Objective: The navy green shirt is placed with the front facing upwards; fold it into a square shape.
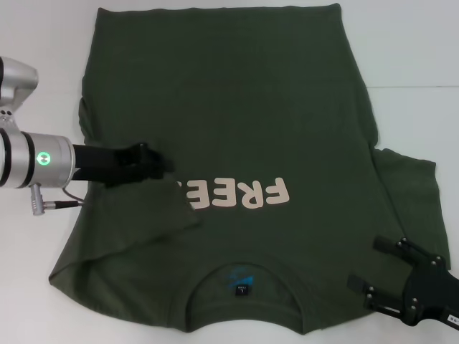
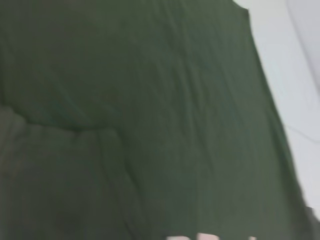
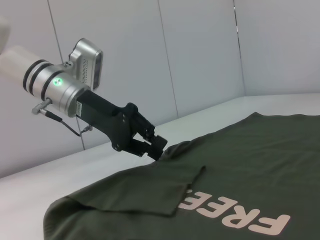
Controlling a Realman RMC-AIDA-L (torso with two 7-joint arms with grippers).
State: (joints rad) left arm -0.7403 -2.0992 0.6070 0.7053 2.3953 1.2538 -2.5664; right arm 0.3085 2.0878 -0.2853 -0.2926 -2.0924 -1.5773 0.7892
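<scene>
Left gripper point(image 1: 166, 163) fingers nearly closed above the navy green shirt point(image 1: 237, 93); right gripper point(image 1: 373, 269) spread wide

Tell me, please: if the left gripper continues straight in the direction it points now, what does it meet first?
Probably only the navy green shirt. The left gripper points across its chest, just above the fabric, near the "FREE" lettering. Nothing else lies in that line; its height is uncertain.

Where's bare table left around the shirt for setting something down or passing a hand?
Bare table lies on the robot's right of the navy green shirt, beyond its unfolded sleeve. A smaller patch lies on the left past the hem corner. Crowded: left gripper over the folded-in left sleeve, right gripper at the near right shoulder.
</scene>
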